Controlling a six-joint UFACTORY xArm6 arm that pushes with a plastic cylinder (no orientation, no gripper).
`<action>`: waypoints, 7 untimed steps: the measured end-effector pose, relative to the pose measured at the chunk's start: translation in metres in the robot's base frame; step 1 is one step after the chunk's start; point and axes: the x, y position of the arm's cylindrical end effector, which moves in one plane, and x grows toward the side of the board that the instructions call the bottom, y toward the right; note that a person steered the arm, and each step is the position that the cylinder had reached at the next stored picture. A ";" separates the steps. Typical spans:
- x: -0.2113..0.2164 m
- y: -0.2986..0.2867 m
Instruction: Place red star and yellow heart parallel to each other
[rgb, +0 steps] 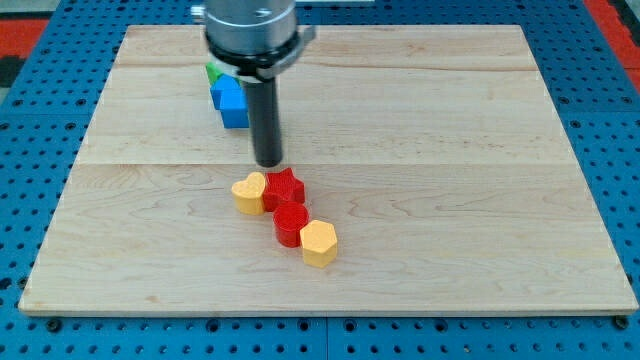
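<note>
The red star (284, 187) lies near the board's middle, touching the yellow heart (249, 193) on its left. A red round block (291, 223) sits just below the star, and a yellow hexagon block (319, 243) touches it at the lower right. My tip (268, 161) is just above the star and heart, a short gap from both. The rod rises straight up to the arm at the view's top.
A blue block (231, 101) lies at the upper left of the rod, with a green block (213, 71) behind it, partly hidden by the arm. The wooden board (480, 180) rests on a blue pegboard surface.
</note>
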 end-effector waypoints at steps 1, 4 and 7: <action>0.062 0.048; 0.033 0.011; 0.093 -0.038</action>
